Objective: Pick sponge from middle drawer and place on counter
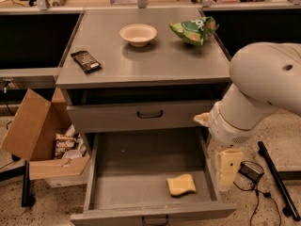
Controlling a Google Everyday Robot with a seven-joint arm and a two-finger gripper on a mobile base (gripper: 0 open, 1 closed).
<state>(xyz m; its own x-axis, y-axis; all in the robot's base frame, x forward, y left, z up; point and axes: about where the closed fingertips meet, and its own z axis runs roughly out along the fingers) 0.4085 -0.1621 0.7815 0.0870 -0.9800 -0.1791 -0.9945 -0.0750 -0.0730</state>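
**Approach step: you are reaching for the sponge; no grasp is made yet.**
You are holding the pale gripper (pixel 229 166) just outside the right wall of the wide grey metal middle drawer (pixel 127 159); whether it is open cannot be told. The pale yellow wavy-edged sponge (pixel 181 184) is lying front-right on the drawer floor. The next move is calling for crossing that wall and descending. The flat grey metal bench (pixel 155 65) is carrying a round cream bowl (pixel 138 34) and a green snack bag (pixel 194 30); an open cardboard box (pixel 33 126) is standing at left.

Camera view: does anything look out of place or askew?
A cardboard box leans tilted on the floor left of the counter, flaps open, snack packets inside. The gripper hangs right of the middle drawer, outside it.
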